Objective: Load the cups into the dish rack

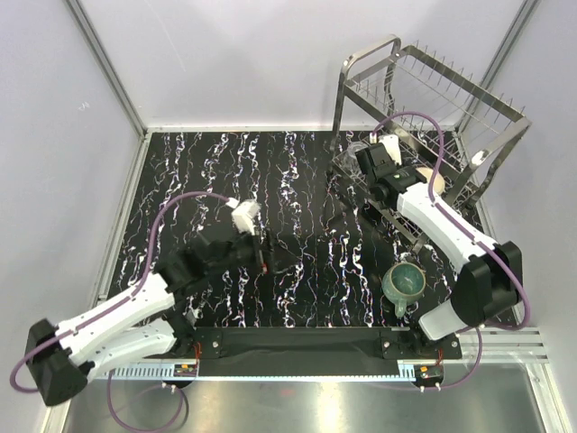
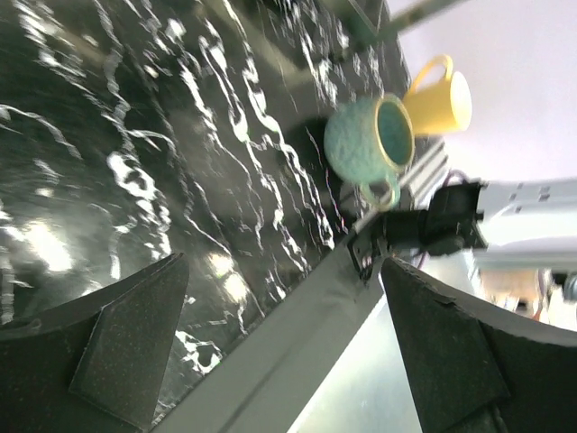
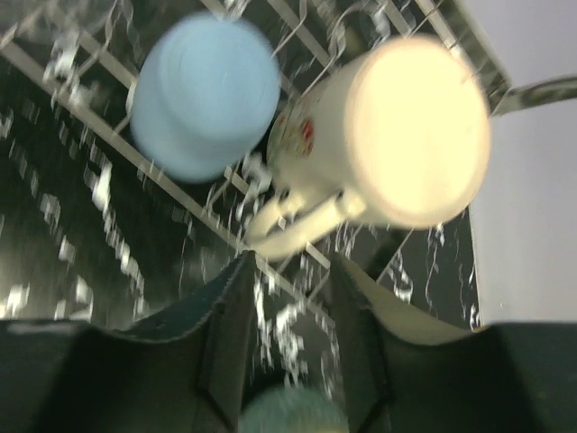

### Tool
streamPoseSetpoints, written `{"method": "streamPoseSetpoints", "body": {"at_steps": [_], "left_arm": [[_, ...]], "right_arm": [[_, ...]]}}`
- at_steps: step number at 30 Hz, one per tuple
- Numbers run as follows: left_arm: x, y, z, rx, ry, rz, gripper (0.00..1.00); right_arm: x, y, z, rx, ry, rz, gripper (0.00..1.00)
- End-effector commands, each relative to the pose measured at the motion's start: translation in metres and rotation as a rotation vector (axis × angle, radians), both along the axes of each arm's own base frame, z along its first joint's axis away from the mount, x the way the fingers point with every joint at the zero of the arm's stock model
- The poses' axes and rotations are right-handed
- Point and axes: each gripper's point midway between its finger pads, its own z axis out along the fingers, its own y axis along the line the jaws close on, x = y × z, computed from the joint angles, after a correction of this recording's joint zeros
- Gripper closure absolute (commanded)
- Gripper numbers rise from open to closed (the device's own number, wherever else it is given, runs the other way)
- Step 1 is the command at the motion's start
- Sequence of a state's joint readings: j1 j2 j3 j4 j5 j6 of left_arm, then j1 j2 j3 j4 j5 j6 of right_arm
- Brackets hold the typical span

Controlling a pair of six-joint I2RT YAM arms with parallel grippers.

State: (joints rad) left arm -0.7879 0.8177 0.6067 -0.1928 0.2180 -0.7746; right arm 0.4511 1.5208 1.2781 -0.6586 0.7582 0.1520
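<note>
The dish rack (image 1: 433, 108) stands at the far right. On its lower tier a light-blue cup (image 3: 203, 95) and a cream mug (image 3: 397, 135) rest upside down. My right gripper (image 3: 288, 271) is open and empty, its tips just short of the cream mug's handle (image 3: 297, 221); it also shows in the top view (image 1: 371, 155). A teal mug (image 1: 406, 282) stands on the table near the right arm's base, and in the left wrist view (image 2: 370, 140) a yellow mug (image 2: 442, 99) is behind it. My left gripper (image 1: 269, 251) is wide open and empty over mid-table. I cannot pick out the glass tumbler for sure.
The table is black marble-patterned (image 1: 270, 171), with a metal rail (image 1: 297, 347) along its near edge and white walls on three sides. The right arm's purple cable (image 1: 424, 122) loops in front of the rack.
</note>
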Motion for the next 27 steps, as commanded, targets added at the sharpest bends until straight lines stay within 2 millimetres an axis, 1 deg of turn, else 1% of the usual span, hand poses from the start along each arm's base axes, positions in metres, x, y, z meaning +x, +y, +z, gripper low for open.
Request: {"method": "streamPoseSetpoints", "body": {"at_steps": [1, 2, 3, 4, 5, 6, 7, 8, 9, 10, 11, 12, 13, 14, 15, 16, 17, 18, 19, 20, 21, 22, 23, 24, 25, 26, 27], "left_arm": [[0.005, -0.027, 0.029, -0.006, -0.08, -0.02, 0.06], [-0.006, -0.039, 0.027, 0.008, -0.076, -0.059, 0.06], [-0.005, -0.046, 0.035, 0.008, -0.089, -0.049, 0.06], [-0.015, -0.062, 0.025, 0.044, -0.074, -0.09, 0.06], [-0.019, -0.07, 0.024, 0.06, -0.074, -0.101, 0.06], [-0.018, -0.08, 0.035, 0.055, -0.091, -0.089, 0.06], [-0.03, -0.093, 0.034, 0.066, -0.088, -0.125, 0.06], [-0.031, -0.104, 0.02, 0.109, -0.066, -0.135, 0.06], [-0.029, -0.113, 0.026, 0.106, -0.063, -0.112, 0.06], [-0.033, -0.117, 0.021, 0.118, -0.055, -0.112, 0.06], [-0.032, -0.123, 0.015, 0.121, -0.041, -0.102, 0.06], [-0.032, -0.127, 0.015, 0.098, -0.017, -0.087, 0.06], [-0.031, -0.129, 0.012, 0.09, -0.006, -0.081, 0.06], [-0.031, -0.134, 0.016, 0.072, -0.005, -0.08, 0.06], [-0.03, -0.137, 0.011, 0.089, -0.001, -0.077, 0.07], [-0.031, -0.141, 0.007, 0.112, 0.002, -0.074, 0.07], [-0.029, -0.144, 0.011, 0.132, 0.007, -0.06, 0.06], [-0.028, -0.149, -0.002, 0.166, 0.021, -0.054, 0.06], [-0.032, -0.156, -0.003, 0.173, 0.025, -0.057, 0.06], [-0.032, -0.166, 0.004, 0.152, 0.023, -0.059, 0.06], [-0.032, -0.173, 0.003, 0.155, 0.022, -0.061, 0.06], [-0.035, -0.182, -0.011, 0.192, 0.03, -0.067, 0.06], [-0.035, -0.185, -0.021, 0.232, 0.04, -0.064, 0.06], [-0.033, -0.197, -0.01, 0.215, 0.035, -0.061, 0.06], [-0.034, -0.205, -0.03, 0.263, 0.048, -0.068, 0.06], [-0.035, -0.207, -0.036, 0.297, 0.058, -0.066, 0.06], [-0.034, -0.216, -0.029, 0.287, 0.059, -0.064, 0.07]], "right_arm": [[-0.008, 0.006, 0.139, 0.232, -0.355, 0.001, 0.53], [-0.014, 0.009, 0.147, 0.272, -0.361, 0.011, 0.52], [-0.025, 0.015, 0.152, 0.32, -0.34, 0.055, 0.51], [-0.031, 0.019, 0.166, 0.37, -0.359, 0.073, 0.49], [-0.038, 0.021, 0.172, 0.401, -0.356, 0.091, 0.48], [-0.051, 0.026, 0.183, 0.454, -0.351, 0.136, 0.47], [-0.058, 0.029, 0.19, 0.487, -0.356, 0.155, 0.46], [-0.065, 0.03, 0.195, 0.527, -0.365, 0.163, 0.44], [-0.079, 0.036, 0.205, 0.581, -0.378, 0.216, 0.43], [-0.083, 0.04, 0.21, 0.607, -0.386, 0.247, 0.39], [-0.087, 0.043, 0.214, 0.625, -0.392, 0.277, 0.33], [-0.089, 0.046, 0.214, 0.629, -0.391, 0.299, 0.32], [-0.088, 0.044, 0.208, 0.618, -0.375, 0.283, 0.32], [-0.087, 0.044, 0.202, 0.609, -0.354, 0.28, 0.32], [-0.089, 0.051, 0.192, 0.612, -0.307, 0.307, 0.31], [-0.09, 0.052, 0.19, 0.623, -0.301, 0.31, 0.31], [-0.095, 0.051, 0.195, 0.634, -0.325, 0.32, 0.31], [-0.097, 0.049, 0.194, 0.631, -0.332, 0.315, 0.31], [-0.1, 0.045, 0.199, 0.625, -0.35, 0.313, 0.31], [-0.104, 0.04, 0.204, 0.62, -0.365, 0.306, 0.31], [-0.112, 0.034, 0.216, 0.621, -0.389, 0.306, 0.31], [-0.117, 0.033, 0.221, 0.624, -0.398, 0.312, 0.31], [-0.123, 0.032, 0.227, 0.636, -0.41, 0.323, 0.31], [-0.131, 0.029, 0.235, 0.647, -0.42, 0.33, 0.31], [-0.136, 0.028, 0.239, 0.658, -0.428, 0.335, 0.3], [-0.142, 0.026, 0.244, 0.663, -0.437, 0.338, 0.3], [-0.153, 0.019, 0.253, 0.669, -0.458, 0.334, 0.3]]}}
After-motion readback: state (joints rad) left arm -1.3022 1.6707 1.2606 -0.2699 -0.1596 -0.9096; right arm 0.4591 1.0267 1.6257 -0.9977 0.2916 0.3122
